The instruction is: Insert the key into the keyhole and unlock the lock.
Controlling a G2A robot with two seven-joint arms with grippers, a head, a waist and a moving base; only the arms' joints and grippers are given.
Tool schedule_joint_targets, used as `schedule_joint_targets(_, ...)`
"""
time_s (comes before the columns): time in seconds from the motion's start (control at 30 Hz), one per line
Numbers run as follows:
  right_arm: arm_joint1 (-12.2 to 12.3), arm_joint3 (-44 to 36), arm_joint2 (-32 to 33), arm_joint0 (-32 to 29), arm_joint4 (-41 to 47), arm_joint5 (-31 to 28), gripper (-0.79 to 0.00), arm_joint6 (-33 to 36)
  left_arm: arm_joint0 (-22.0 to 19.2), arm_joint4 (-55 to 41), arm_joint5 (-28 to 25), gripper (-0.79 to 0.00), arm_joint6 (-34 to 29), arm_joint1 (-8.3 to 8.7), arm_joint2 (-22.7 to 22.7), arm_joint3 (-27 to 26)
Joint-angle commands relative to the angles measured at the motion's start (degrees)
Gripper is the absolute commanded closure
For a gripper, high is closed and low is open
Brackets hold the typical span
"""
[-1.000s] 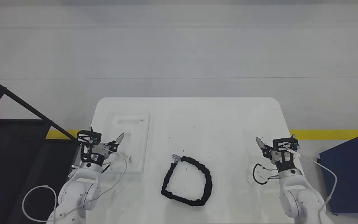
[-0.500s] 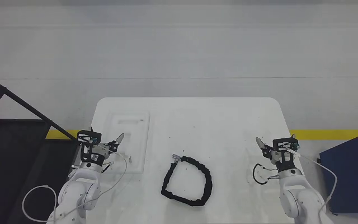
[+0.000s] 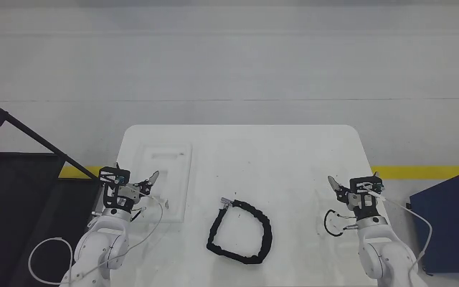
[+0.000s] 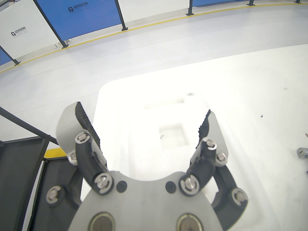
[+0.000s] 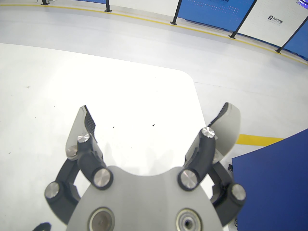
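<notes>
Your lock [image 3: 240, 233] lies as a black chain loop on the table [image 3: 287, 147], near the front edge and about midway between the two arms. Its metal end [image 4: 302, 153] points toward the left arm's side. Nothing touches it.

Across the last second nothing has shifted: the loop lies in the same place and both arms hold the same pose. So, as a judgement, the task has not begun. No key is held and the keyhole is untouched.

The left gripper [image 4: 144, 111] hangs spread wide with nothing between its pads. It sits at the near left corner of the table, over the near end of a white tray [image 3: 166, 179], well apart from the lock. The right gripper [image 5: 154, 108] is just as wide and empty, above bare table near the right edge.

From the top you get the layout: tray on the left, lock in the middle, one arm at each front corner. It gives you no key. The left wrist view adds what the top cannot resolve. The tray has a square recess, and a small piece [image 4: 161, 136] glints in it just ahead of the open fingers. That may be the key, but it is too small to be sure. The right wrist view brings neither lock nor tray, so expect to work from the left side first.
</notes>
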Motion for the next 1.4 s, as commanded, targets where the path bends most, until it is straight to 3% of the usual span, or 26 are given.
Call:
schedule_joint_targets(0.0,0.0,0.0,0.0,0.0,0.0,0.0,-0.785,0.0,0.0,0.0,0.0,-0.784,0.0,0.00,0.0,0.0)
schedule_joint_targets(0.77,0.0,0.0,0.0,0.0,0.0,0.0,-0.785,0.0,0.0,1.0,0.4,-0.785,0.2,0.00,0.0,0.0)
schedule_joint_targets(0.97,0.0,0.0,0.0,0.0,0.0,0.0,-0.785,0.0,1.3,3.3,1.2,-0.785,-0.1,-0.02,-1.3,-3.5)
schedule_joint_targets(1.1,0.0,0.0,0.0,0.0,0.0,0.0,-0.785,0.0,3.0,3.8,-1.3,-0.785,-1.1,0.19,-3.5,-6.5)
schedule_joint_targets(1.37,0.0,0.0,0.0,0.0,0.0,0.0,-0.785,0.0,3.5,5.2,-15.2,-0.785,-11.0,1.29,-8.0,-14.5)
